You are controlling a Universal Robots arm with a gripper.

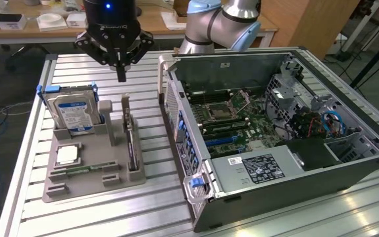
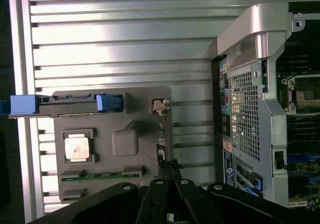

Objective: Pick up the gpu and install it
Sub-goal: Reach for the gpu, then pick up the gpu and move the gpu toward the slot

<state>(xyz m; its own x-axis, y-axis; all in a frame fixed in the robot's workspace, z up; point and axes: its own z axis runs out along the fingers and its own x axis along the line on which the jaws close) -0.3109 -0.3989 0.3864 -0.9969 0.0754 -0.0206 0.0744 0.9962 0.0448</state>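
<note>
The gpu point(image 1: 131, 140) stands on its edge in the slot on the grey holder tray point(image 1: 91, 185) nearest the computer, its silver bracket at the far end. From the wrist it is a thin dark strip point(image 2: 161, 144) along the tray's point(image 2: 140, 109) side. My gripper point(image 1: 121, 75) hangs well above the table, over the card. It is shut, its black fingers pressed together with nothing between them. In the wrist view its tips point(image 2: 170, 166) meet over one end of the card.
The tray also holds an upright blue-labelled hard drive point(image 1: 74, 112), a square silver processor point(image 1: 67, 154) and a memory stick point(image 1: 87, 169). On the exterior view's right an open computer case point(image 1: 275, 170) lies with its motherboard point(image 1: 232, 118) exposed, its perforated rear panel point(image 2: 247, 109) close to the tray.
</note>
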